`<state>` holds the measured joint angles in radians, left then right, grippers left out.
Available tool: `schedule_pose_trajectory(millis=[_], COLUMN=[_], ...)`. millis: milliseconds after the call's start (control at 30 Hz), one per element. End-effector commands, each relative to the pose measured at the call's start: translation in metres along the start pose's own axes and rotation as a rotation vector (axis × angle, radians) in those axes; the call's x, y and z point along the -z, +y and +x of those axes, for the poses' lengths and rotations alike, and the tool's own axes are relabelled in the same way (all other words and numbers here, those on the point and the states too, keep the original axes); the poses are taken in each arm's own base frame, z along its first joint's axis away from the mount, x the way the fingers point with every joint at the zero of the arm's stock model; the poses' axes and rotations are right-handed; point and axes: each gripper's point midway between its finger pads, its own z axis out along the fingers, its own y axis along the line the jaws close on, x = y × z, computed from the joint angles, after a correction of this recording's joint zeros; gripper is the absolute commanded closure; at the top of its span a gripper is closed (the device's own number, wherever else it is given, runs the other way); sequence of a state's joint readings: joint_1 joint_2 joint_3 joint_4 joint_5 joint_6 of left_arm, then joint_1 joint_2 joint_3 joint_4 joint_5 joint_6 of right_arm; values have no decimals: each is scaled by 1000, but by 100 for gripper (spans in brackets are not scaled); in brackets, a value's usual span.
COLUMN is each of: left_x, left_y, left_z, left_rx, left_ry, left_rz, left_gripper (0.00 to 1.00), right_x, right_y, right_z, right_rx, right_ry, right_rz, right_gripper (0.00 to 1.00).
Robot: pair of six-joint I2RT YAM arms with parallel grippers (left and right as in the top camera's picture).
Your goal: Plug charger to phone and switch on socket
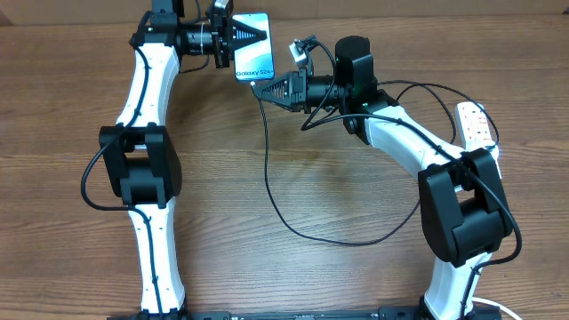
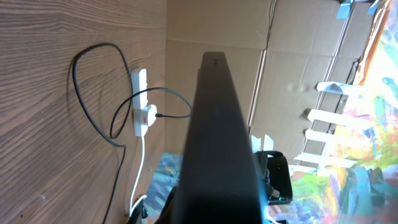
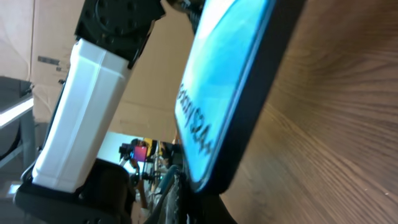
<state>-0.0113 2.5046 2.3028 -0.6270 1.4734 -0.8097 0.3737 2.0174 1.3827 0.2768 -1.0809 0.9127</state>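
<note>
Phone [image 1: 256,60] clamped in L gripper [image 1: 262,34]; R gripper [image 1: 257,87] closed on charger [image 1: 266,160] plug, just beside phone's short edge.

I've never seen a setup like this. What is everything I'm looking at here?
phone: 1, dark rim and blue screen, far side of the table, tilted up in the left end effector
charger cable: 1, black, loops from the power strip to the right end effector
power strip: 1, white, right edge
table: 1, brown wood
cardboard panels: several, brown, behind the table
arms: 2, white and black, left arm, right arm
end effectors: 2, black, left shut on phone, right shut on charger cable
</note>
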Motion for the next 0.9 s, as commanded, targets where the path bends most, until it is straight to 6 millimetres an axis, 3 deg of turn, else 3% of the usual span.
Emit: schedule_pose_trajectory(millis=[0,867], left_x=[7,7], left_y=[-23,-23], left_z=[6,6], left_rx=[-49,-50], left_ry=[15,20], left_rz=[30,35], left_gripper=[96,96], right_x=[5,5], right_y=[18,10], right_z=[2,-12], right_rx=[34,3], right_ry=[17,-59], right_rz=[-33,12], right_gripper=[96,96])
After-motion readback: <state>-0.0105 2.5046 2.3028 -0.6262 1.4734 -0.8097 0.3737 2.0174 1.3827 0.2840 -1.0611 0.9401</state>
